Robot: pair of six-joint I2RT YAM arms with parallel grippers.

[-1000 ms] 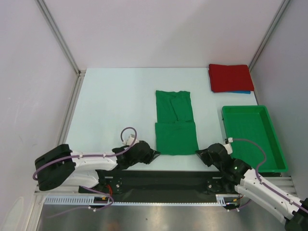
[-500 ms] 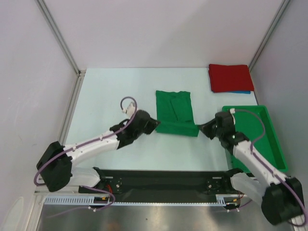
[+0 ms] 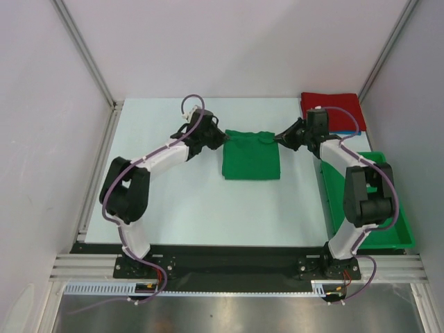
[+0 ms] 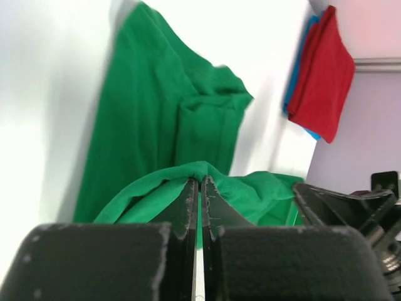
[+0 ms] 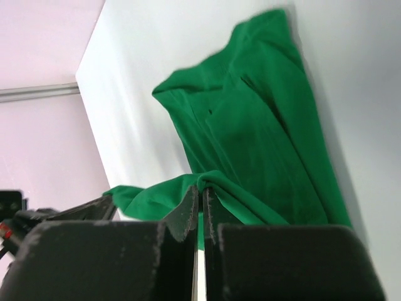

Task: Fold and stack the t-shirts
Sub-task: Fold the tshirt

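Reaching to the far half of the white table (image 3: 173, 201), both arms meet at a bright green fabric t-shirt (image 3: 251, 156), which lies folded into a rough square near the table's middle. The left gripper (image 3: 220, 139) sits at its far left corner and the right gripper (image 3: 280, 138) at its far right corner. A red folded fabric t-shirt (image 3: 333, 109) rests in the far right corner of the table, apart from the green one. A rigid green plastic rectangular bin (image 3: 331, 198) stands along the right edge, nearer than the red shirt.

In the left wrist view, the black fingers (image 4: 188, 204) are pressed together on a raised fold of the green cloth, and the rest of the shirt lies flat beyond. A blue fabric t-shirt (image 4: 301, 56) peeks out beneath the red one.

In the right wrist view, the fingers (image 5: 187, 210) are likewise clamped on a ridge of green cloth.
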